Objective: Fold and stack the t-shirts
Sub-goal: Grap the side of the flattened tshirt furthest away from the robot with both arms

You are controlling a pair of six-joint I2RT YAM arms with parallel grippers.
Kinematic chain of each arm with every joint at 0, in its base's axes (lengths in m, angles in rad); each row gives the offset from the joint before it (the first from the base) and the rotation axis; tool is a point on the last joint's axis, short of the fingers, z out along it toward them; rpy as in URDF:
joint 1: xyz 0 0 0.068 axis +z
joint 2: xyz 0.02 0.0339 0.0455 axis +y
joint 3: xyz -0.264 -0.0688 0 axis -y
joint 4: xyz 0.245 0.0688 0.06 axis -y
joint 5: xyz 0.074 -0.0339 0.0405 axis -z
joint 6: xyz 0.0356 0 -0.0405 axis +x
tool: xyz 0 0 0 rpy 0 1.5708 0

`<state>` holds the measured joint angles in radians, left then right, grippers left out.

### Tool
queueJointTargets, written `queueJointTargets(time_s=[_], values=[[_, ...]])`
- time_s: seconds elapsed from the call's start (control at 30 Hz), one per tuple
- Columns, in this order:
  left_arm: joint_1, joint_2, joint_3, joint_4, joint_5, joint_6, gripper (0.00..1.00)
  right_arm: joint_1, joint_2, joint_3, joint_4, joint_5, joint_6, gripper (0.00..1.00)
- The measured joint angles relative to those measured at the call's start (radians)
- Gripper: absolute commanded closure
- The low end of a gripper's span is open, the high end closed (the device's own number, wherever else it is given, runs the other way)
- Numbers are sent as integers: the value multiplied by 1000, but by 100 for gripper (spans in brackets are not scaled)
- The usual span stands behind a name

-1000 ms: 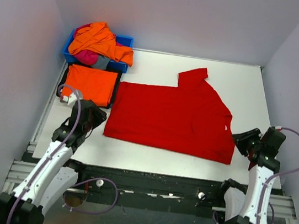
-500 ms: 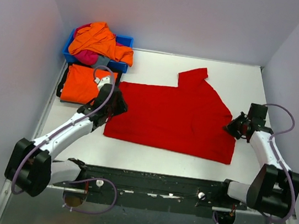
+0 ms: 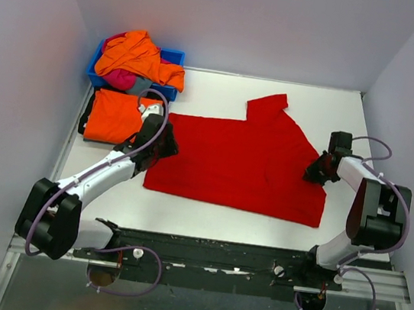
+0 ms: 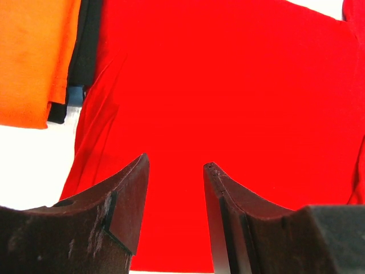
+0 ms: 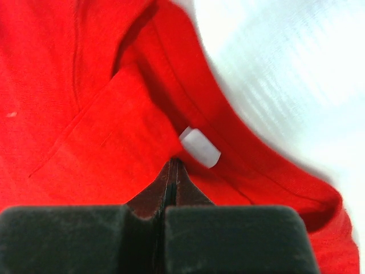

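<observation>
right claw nipped on the red collar, left claw spread over the far hem

laid out flat across the middle of the white table [image 3: 329,110]: the red t-shirt [image 3: 245,160], one sleeve toward the far edge, neck toward the right side.

at that neck, the right gripper [image 5: 172,162], pressed tight together (hardly a sliver between the two black fingers in the wrist view) and nipped on the collar edge, just beside a small white label [image 5: 199,147]. some bunching of the red cloth around the tips there.

at the opposite end, over the left edge of the same shirt, the left gripper [image 4: 175,162], fingers [image 4: 128,194] held apart with bare red cloth showing between them. not touching the cloth but held clear above it.

just left of the red shirt, a folded orange t-shirt [image 3: 116,117], squared up on a black pad [image 3: 87,119], near the left gripper but apart from it.

behind that, in the far left corner, a blue bin [image 3: 173,58] heaped with more: a crumpled orange t-shirt [image 3: 136,53] on top, a magenta-pink t-shirt [image 3: 119,79] and a grey t-shirt [image 3: 141,86] below it at the near rim.
</observation>
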<state>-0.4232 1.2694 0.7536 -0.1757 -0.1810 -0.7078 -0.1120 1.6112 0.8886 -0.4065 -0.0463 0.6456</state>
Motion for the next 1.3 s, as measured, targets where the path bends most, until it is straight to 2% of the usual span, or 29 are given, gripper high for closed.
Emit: queueJointTargets(time_s=[0.3, 0.6, 0.67, 0.77, 1.0, 1.07, 1.3], values=[[0, 19, 0, 37, 10, 13, 43, 2, 91, 118, -109, 151, 37, 99], [0, 119, 46, 39, 21, 16, 43, -73, 71, 117, -169, 261, 46, 99], [0, 174, 97, 35, 24, 16, 44, -92, 45, 106, -172, 270, 43, 99], [0, 267, 203, 26, 25, 19, 44, -107, -12, 103, -163, 259, 20, 93], [-11, 459, 467, -42, 7, 59, 44, -96, -160, 103, -81, 169, -46, 84], [-11, 509, 537, -68, -5, 73, 44, -86, -167, 103, -58, 143, -53, 81], [-11, 744, 800, -196, -106, 133, 44, -36, -141, 127, 2, 43, -64, 80]])
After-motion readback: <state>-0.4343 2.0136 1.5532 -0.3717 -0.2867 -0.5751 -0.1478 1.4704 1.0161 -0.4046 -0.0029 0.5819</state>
